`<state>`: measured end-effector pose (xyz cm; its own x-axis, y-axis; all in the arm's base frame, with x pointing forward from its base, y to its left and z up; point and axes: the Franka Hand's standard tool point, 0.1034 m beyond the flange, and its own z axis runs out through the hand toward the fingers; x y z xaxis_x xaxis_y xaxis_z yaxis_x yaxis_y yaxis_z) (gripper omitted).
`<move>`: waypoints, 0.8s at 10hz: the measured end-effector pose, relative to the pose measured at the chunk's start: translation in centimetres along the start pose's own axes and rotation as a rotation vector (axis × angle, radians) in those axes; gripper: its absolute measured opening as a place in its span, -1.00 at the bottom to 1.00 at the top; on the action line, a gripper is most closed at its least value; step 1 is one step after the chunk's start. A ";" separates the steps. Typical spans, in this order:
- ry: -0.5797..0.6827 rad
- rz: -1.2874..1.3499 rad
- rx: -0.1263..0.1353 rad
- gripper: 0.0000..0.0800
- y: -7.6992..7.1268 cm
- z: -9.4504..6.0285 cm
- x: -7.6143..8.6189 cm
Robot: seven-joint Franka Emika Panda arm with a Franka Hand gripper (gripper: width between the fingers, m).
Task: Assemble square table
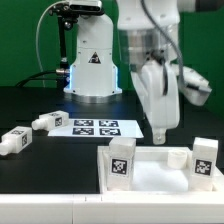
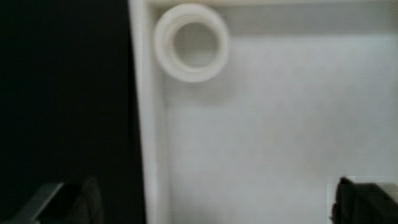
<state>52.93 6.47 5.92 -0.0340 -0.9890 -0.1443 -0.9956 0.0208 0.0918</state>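
— Square table panel (image 1: 160, 175), exterior view?
— Front of the counter (image 1: 30, 100), with two upright legs (image 1: 122, 162) on it. Two loose legs (image 1: 47, 122) lie beside the marker board (image 1: 95, 127). The claw (image 1: 160, 132) hangs above.
— Wrist view?
— A corner socket (image 2: 192, 42), and the fingers (image 2: 45, 200) are spread and empty.

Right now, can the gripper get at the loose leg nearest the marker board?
Probably yes: the gripper hangs open over the square panel, and that leg lies apart with nothing over it.

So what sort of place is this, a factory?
Probably a robotics research lab, not a factory: one robot arm on a black table, a marker board of printed tags, and small white tagged legs.
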 end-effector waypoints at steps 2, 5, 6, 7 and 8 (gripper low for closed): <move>-0.001 -0.001 0.003 0.62 -0.1 -0.1 0.0; 0.032 0.039 0.118 0.62 -0.4 0.5 1.1; 0.044 0.055 0.167 0.62 0.3 1.1 1.9; 0.056 0.070 0.204 0.62 0.5 1.3 2.3; 0.063 0.062 0.218 0.62 0.6 1.5 1.8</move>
<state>52.18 4.91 4.18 -0.0971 -0.9918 -0.0830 -0.9874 0.1065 -0.1169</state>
